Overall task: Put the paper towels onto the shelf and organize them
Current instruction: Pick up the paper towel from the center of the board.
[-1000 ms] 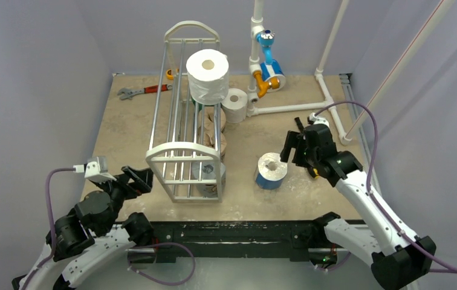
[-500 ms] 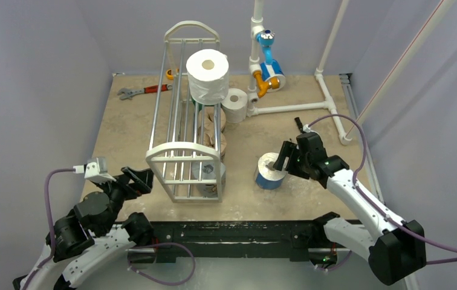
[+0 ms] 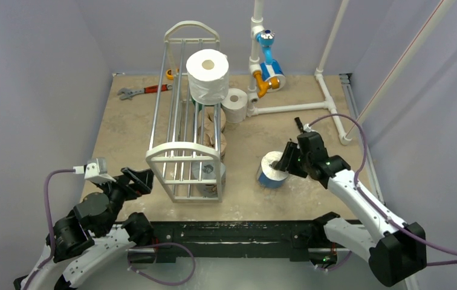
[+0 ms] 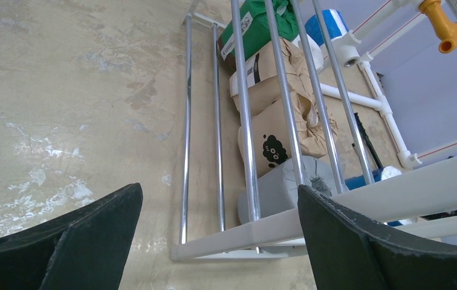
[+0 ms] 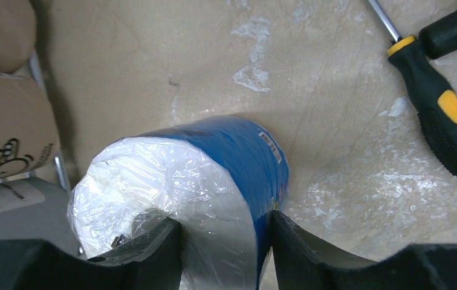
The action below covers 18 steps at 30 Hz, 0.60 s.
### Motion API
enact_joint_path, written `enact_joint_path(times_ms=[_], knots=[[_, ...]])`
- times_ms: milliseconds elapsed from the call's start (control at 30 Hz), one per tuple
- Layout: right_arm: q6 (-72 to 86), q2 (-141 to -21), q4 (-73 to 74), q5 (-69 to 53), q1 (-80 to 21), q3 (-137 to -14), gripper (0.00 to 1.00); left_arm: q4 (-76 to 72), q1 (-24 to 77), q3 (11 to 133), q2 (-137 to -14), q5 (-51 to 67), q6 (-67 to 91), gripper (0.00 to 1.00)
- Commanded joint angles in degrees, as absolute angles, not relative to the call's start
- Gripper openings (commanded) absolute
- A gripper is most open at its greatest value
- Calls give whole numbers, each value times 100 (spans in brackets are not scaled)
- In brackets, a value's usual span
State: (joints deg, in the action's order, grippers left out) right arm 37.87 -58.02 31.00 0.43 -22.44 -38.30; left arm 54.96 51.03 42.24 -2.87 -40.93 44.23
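Note:
A blue-and-white wrapped roll of paper towels (image 3: 269, 175) (image 5: 238, 151) stands on the table right of the shelf (image 3: 184, 151). My right gripper (image 3: 281, 160) (image 5: 223, 220) is shut on its wall, one finger in the hollow core and one on the blue outside. A big white roll (image 3: 207, 75) sits on the shelf's top rods. Grey (image 3: 211, 175) (image 4: 280, 190), tan (image 4: 274, 109) and green (image 4: 256, 18) rolls lie on the lower tier. A small white roll (image 3: 235, 104) stands right of the shelf, toward the back. My left gripper (image 3: 138, 180) (image 4: 219, 190) is open, empty, near the shelf's front left foot.
A white pipe frame (image 3: 292, 107) with a blue and orange fitting (image 3: 268, 69) runs along the back right. A wrench (image 3: 141, 91) lies at the back left. A black and yellow screwdriver (image 5: 450, 115) lies on the table right of the blue roll.
My right arm came down and left onto the blue-white roll and its jaws closed on the roll's wall. The left arm has not moved.

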Motion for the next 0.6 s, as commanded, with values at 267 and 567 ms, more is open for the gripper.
enact_joint_path(times_ms=[267,567], knots=[[3694,-5747,3471,-169,-2902,-6347,36,5337,5117,4158,-350,-4128,4551,100],[4179,-6678,2372,-18,-3429,-6981,34,5413,5115,4182,-446,-4113,4666,99]])
